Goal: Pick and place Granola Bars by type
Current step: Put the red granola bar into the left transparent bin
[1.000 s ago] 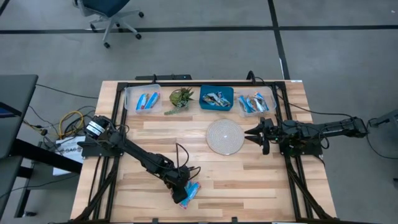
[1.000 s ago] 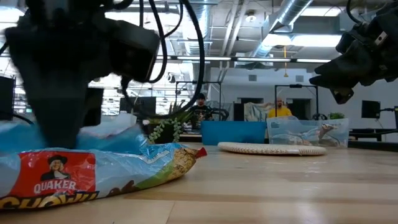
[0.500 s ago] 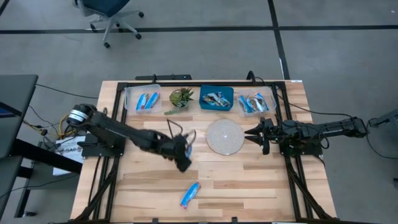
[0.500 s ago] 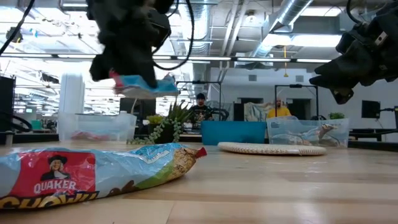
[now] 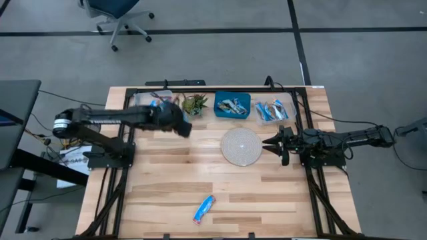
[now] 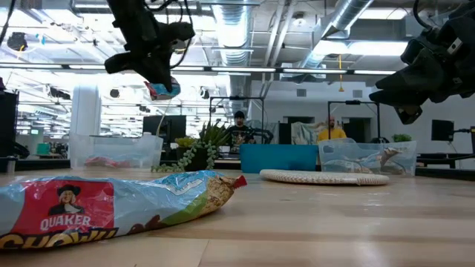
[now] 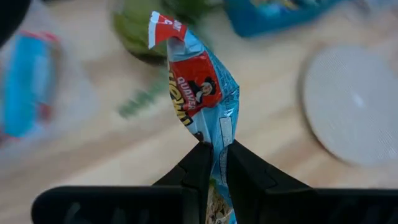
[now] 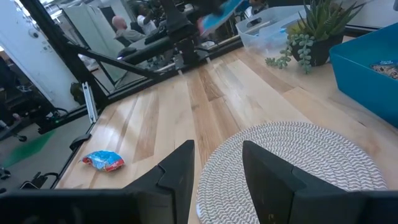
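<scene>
Left gripper (image 5: 179, 127) risen from centre to upper left beside clear bin (image 5: 141, 107), clamped on granola bar (image 7: 202, 93), right gripper (image 5: 267, 142) parted by woven disc (image 5: 241, 147), another bar (image 5: 204, 209) at bottom centre.

One camera hangs above, looking straight down on the whole table (image 5: 220, 180). Another sits at tabletop level, very near a wrapped bar (image 6: 111, 208), facing the room behind. Both wrist cameras look past their fingers and share the woven disc (image 8: 292, 155).

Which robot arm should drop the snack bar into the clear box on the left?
The left one. Its end effector already pinches the bar and hangs by the clear box. The right end effector waits empty beside the round mat.
</scene>
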